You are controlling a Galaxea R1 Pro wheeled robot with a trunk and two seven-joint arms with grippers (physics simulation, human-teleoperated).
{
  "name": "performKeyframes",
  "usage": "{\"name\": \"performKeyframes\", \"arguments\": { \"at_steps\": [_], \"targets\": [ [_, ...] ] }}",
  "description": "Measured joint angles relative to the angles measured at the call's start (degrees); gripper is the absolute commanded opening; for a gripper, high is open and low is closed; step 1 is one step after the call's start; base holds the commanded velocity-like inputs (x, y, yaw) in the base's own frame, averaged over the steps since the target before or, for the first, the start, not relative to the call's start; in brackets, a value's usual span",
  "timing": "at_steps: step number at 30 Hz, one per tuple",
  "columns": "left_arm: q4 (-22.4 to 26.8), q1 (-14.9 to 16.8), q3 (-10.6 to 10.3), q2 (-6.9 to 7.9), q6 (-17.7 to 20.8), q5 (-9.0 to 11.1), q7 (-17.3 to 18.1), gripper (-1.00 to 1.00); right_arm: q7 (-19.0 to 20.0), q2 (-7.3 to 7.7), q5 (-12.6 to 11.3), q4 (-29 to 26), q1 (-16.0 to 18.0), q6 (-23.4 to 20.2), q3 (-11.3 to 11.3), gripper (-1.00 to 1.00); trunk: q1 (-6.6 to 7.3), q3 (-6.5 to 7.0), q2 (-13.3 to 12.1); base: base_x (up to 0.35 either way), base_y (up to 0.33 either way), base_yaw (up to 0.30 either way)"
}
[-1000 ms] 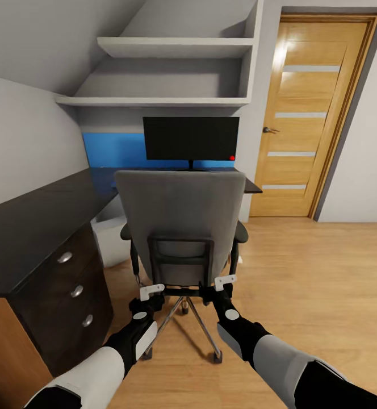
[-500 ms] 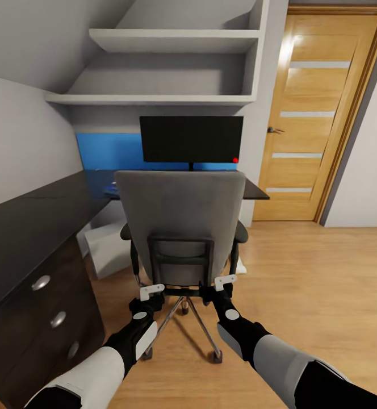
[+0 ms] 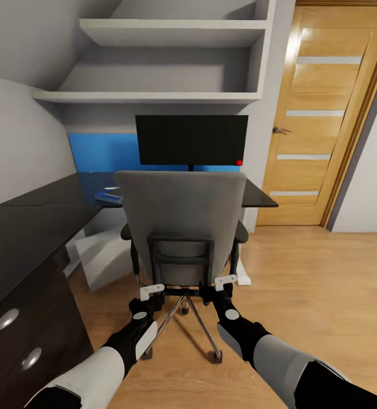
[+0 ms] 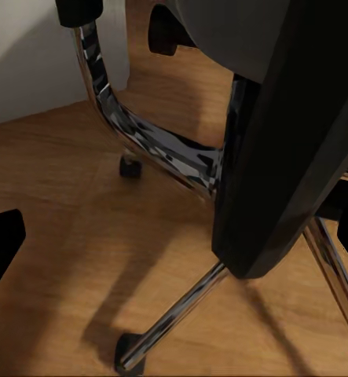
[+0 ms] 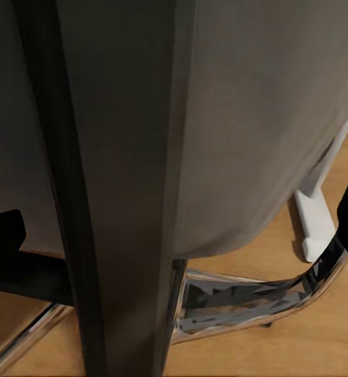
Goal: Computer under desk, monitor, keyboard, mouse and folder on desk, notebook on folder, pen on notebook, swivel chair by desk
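Head view: swivel chair (image 3: pixel 180 221) backrest hides desk (image 3: pixel 24 227) centre; both jaws' state unclear.

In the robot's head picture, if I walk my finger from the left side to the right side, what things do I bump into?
Desk drawers → white computer box → grey swivel chair → wooden door.

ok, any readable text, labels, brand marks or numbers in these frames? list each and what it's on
None readable.
monitor: black screen, no logo legible; just a red dot at its lower right corner, not text.
desk drawers: plain silver knobs, no labels.
swivel chair: plain grey back, no tag or brand.
door: no sign or number.
Both wrist views: chair frame and floor, no markings.
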State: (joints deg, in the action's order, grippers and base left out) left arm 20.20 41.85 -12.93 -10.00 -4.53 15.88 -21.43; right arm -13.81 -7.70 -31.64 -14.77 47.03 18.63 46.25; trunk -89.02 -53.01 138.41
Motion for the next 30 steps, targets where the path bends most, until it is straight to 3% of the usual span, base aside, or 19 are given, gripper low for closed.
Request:
{"name": "performKeyframes", "arguments": {
  "at_steps": [15, 21, 30],
  "targets": [
    [0.1, 0.0, 0.0, 0.0, 0.0, -0.2, 0.1, 1.0, 0.0, 0.01, -0.2, 0.0, 0.0, 0.0, -0.2, 1.0, -0.03, 0.01, 0.0, 0.267, -0.038, 0.0],
    [0.1, 0.0, 0.2, 0.0, 0.0, -0.4, 0.0, 1.0, -0.1, 0.02, -0.3, 0.0, 0.0, 0.0, -0.5, 1.0, -0.04, 0.01, 0.0, -0.025, -0.001, 0.0],
    [0.1, 0.0, 0.3, 0.0, 0.0, -0.5, 0.0, 1.0, -0.2, 0.04, -0.5, 0.1, 0.0, 0.1, -0.8, 1.0, -0.07, 0.01, 0.0, -0.288, 0.0, 0.0]
  ]
}}
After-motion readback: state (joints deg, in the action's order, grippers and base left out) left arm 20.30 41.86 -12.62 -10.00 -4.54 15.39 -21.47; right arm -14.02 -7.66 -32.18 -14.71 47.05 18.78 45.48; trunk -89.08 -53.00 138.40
